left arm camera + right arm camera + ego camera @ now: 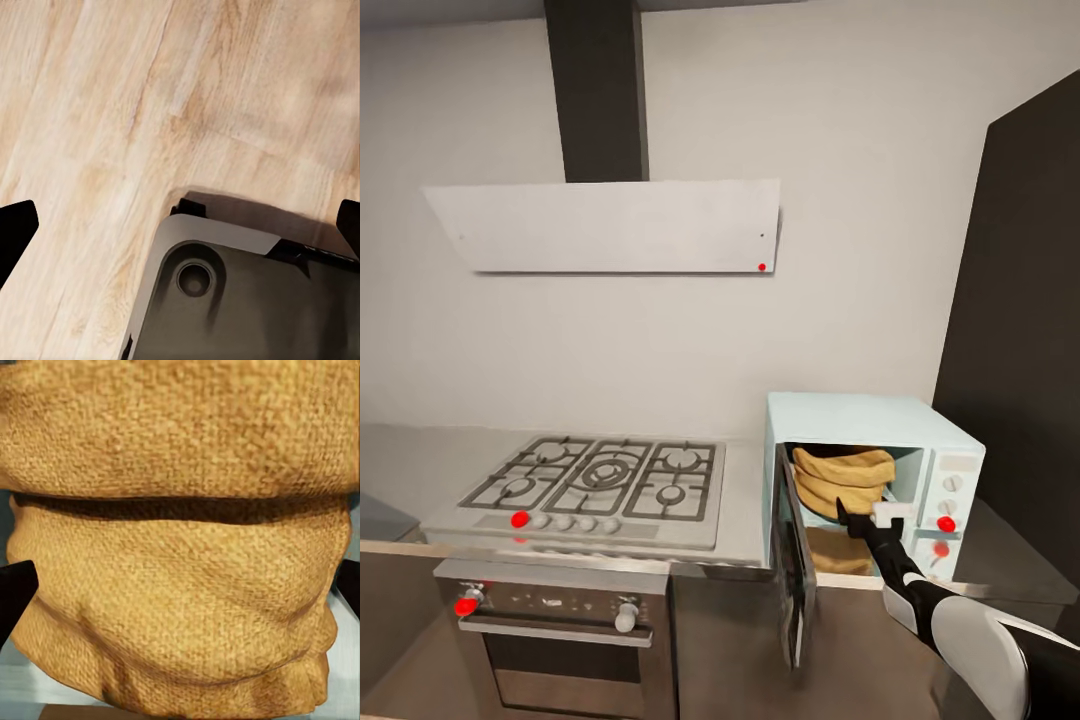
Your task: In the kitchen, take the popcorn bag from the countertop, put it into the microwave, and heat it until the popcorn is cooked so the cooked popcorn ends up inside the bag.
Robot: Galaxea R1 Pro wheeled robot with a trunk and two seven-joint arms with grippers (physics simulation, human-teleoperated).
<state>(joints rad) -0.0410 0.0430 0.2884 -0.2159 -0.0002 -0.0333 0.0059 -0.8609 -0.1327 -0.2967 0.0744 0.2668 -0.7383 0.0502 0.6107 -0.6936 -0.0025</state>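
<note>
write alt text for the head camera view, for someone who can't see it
The robot's right gripper reaches into an open pale blue microwave, at a tan popcorn bag inside; whether it grips the bag is unclear. The microwave stands on a steel countertop right of a gas hob, above an oven.

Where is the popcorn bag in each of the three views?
Head view: the bag sits inside the open microwave, lower right, just beyond the right hand.
Left wrist view: not in it; wooden floor and a dark robot part.
Right wrist view: bag close up, between the dark fingertips.
Shared landmark: the microwave's pale floor under the bag.
</note>
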